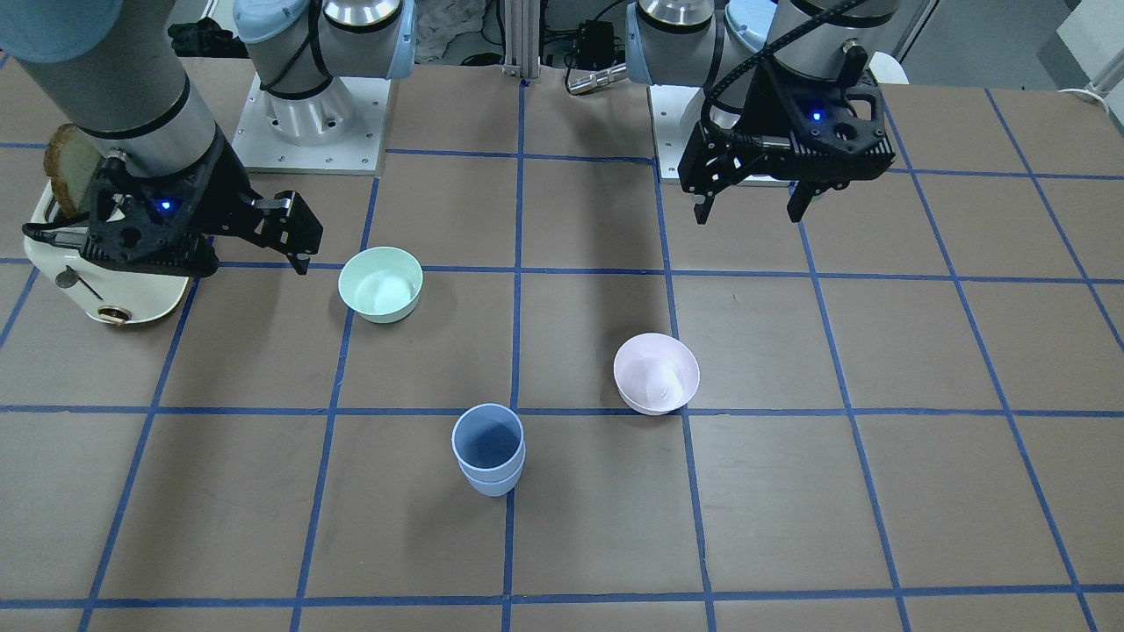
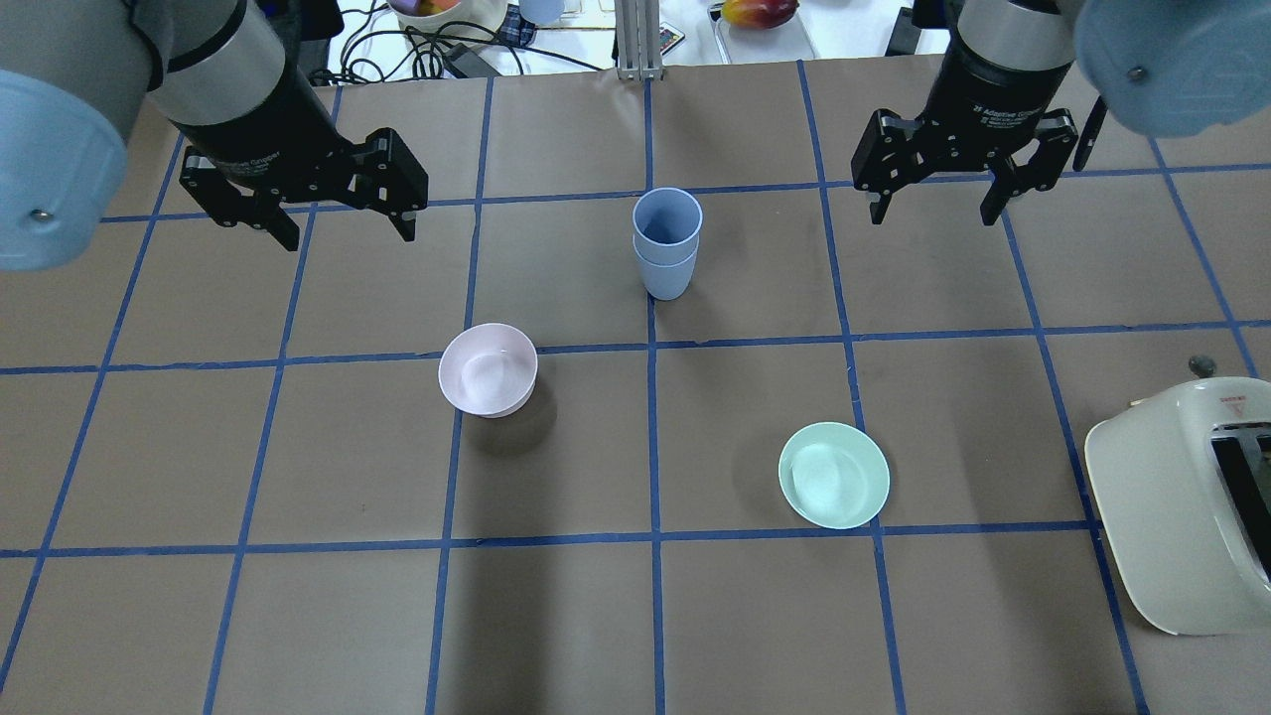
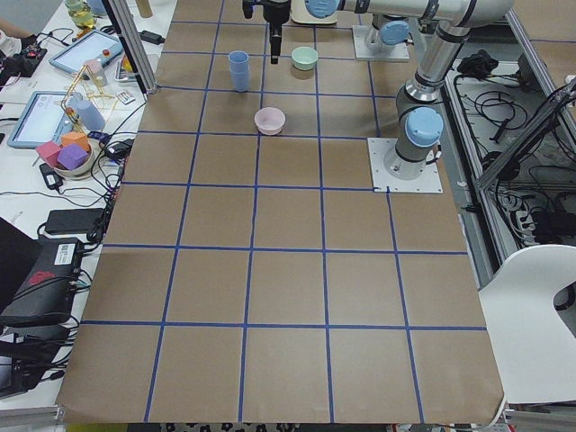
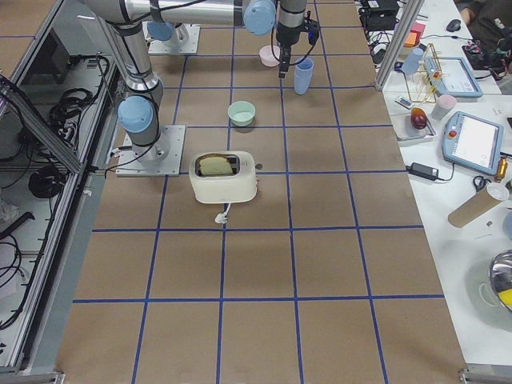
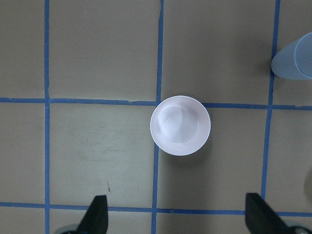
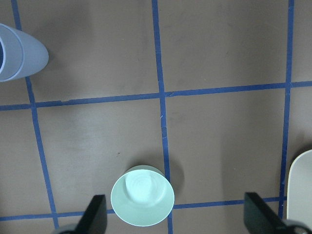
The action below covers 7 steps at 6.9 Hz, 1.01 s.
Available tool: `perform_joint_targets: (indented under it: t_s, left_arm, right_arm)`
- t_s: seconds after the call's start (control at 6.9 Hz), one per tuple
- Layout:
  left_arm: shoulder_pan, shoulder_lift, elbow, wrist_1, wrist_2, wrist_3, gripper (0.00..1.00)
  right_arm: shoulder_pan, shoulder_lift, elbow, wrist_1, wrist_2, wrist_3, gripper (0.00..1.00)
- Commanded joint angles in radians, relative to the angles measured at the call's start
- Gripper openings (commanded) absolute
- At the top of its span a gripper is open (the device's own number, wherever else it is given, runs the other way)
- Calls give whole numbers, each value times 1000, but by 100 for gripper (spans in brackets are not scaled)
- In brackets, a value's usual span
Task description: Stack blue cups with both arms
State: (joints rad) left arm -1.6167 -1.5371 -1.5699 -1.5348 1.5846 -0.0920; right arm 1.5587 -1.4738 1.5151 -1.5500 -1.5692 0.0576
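The two blue cups [image 2: 666, 243] stand nested, one inside the other, upright on the table's centre line at the far side; they also show in the front view [image 1: 488, 452]. My left gripper [image 2: 348, 233] hangs open and empty well to the left of the stack; in the front view it is on the right [image 1: 751, 213]. My right gripper [image 2: 933, 214] hangs open and empty well to the right of the stack. The left wrist view shows the stack's edge [image 5: 295, 61] at the top right. The right wrist view shows it [image 6: 19, 51] at the top left.
A pale pink bowl [image 2: 488, 369] sits left of centre, below my left gripper [image 5: 176, 214]. A mint-green bowl [image 2: 833, 475] sits right of centre, below my right gripper [image 6: 176, 214]. A cream toaster [image 2: 1182, 506] with toast stands at the right edge.
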Motion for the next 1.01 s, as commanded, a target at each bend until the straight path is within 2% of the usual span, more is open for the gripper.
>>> perform_joint_targets:
  t_s: [0.0, 0.87]
  left_arm:
    - [0, 0, 1, -4, 0, 0, 100]
    - [3, -5, 5, -8, -1, 0, 100]
  right_arm:
    - [3, 0, 2, -2, 0, 1, 100]
    - [0, 12, 7, -13, 3, 2, 100]
